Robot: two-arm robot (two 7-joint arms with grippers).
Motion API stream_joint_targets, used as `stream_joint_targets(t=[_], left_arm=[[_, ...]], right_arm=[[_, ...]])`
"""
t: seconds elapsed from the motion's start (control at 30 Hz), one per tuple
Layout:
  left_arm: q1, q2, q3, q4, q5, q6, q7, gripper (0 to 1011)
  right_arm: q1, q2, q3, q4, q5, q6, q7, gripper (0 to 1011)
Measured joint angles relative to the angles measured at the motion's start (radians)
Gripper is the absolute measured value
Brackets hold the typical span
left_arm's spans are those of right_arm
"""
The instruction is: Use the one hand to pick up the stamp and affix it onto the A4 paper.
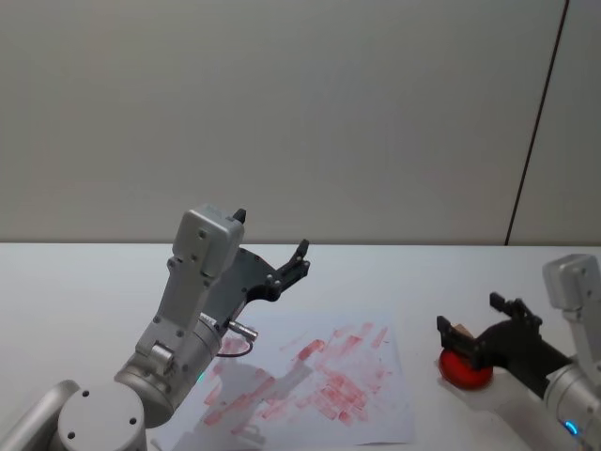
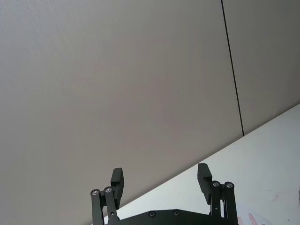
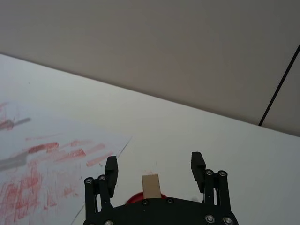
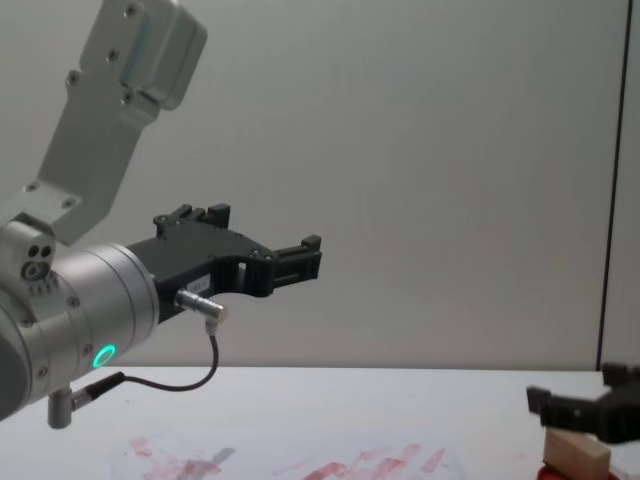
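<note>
**Stamp on the ink pad, right tool spread around it**

The stamp (image 1: 461, 332), a small pale wooden block, stands on the round red ink pad (image 1: 466, 368) at about 4 o'clock on the desk (image 1: 394, 272), off the right edge of the A4 paper (image 1: 310, 381). In the right wrist view the stamp (image 3: 151, 186) sits between the two black fingers (image 3: 111, 169) with clear gaps on both sides, so the right tool (image 1: 479, 324) is open around it and not gripping. The chest view shows the block (image 4: 576, 453) tilted slightly, just under the right tool (image 4: 580, 410).

The paper lies at about 6 o'clock, covered with red stamped streaks and smears. Above its left part, toward 8 o'clock, the left tool (image 1: 272, 246) is raised well off the desk, its fingers (image 2: 117, 183) apart and empty, pointing toward the grey wall (image 1: 282, 113). A green ring light (image 4: 103, 355) glows on its silver wrist.
</note>
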Motion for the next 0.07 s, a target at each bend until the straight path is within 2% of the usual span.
stream_joint_targets(t=[0.07], left_arm=[[0.000,0.000,0.000,0.000,0.000,0.000,0.000,1002]], right_arm=[[0.001,-0.001,0.002,-0.010,0.011,-0.007,-0.007,981]])
